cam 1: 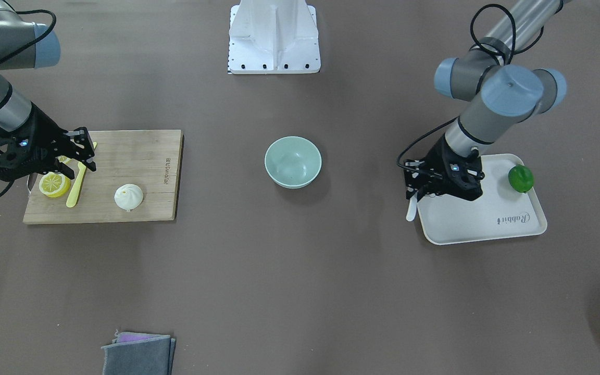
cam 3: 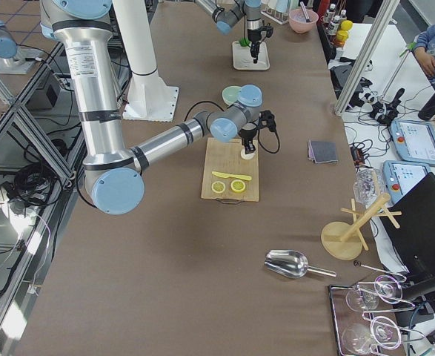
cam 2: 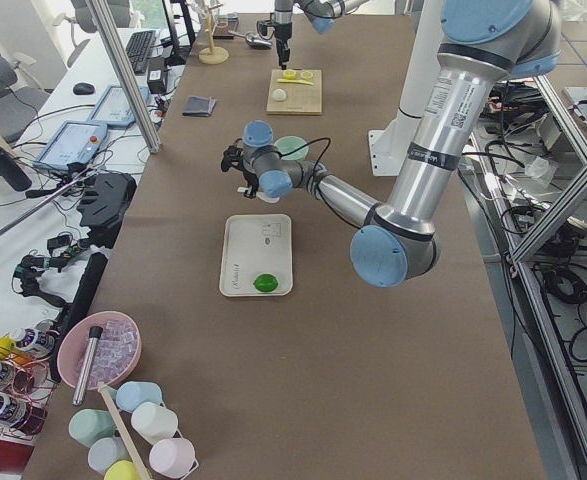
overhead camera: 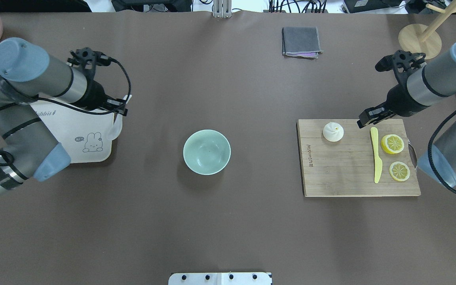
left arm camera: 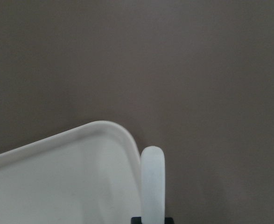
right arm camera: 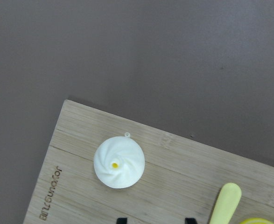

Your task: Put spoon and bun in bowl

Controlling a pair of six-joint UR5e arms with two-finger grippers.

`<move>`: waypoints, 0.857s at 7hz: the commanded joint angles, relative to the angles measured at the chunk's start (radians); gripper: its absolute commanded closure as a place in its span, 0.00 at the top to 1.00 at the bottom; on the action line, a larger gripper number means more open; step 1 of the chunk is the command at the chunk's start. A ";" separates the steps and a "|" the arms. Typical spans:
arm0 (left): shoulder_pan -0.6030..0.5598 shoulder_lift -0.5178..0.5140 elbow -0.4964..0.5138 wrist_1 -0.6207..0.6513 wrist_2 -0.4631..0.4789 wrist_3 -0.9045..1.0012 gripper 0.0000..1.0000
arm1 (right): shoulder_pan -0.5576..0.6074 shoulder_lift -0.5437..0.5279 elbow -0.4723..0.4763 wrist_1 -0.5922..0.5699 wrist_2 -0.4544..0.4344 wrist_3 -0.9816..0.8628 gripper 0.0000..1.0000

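The pale mint-green bowl (cam 1: 293, 161) (overhead camera: 206, 152) stands empty at the table's middle. My left gripper (cam 1: 415, 187) (overhead camera: 116, 109) is shut on the white spoon (cam 1: 411, 209) (left arm camera: 152, 182) at the corner of the white tray (cam 1: 466, 221) (overhead camera: 65, 130); the spoon's end sticks out past the tray's rim over the table. The white pleated bun (cam 1: 128, 196) (overhead camera: 333, 131) (right arm camera: 119, 161) lies on the wooden cutting board (cam 1: 138, 151) (overhead camera: 342, 174). My right gripper (cam 1: 87, 155) (overhead camera: 371, 115) is open and empty above the board, a little to the side of the bun.
A yellow plastic knife (overhead camera: 376, 158) and two lemon slices (overhead camera: 392, 143) lie on the board near my right gripper. A green lime (cam 1: 521, 178) sits on the tray. A folded grey cloth (overhead camera: 301, 41) lies at the table's far edge. The robot's base plate (cam 1: 274, 47) is behind the bowl.
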 commanded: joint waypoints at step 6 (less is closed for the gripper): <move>0.313 -0.281 0.049 0.007 0.307 -0.291 0.00 | -0.078 0.090 -0.093 -0.001 -0.115 0.123 0.81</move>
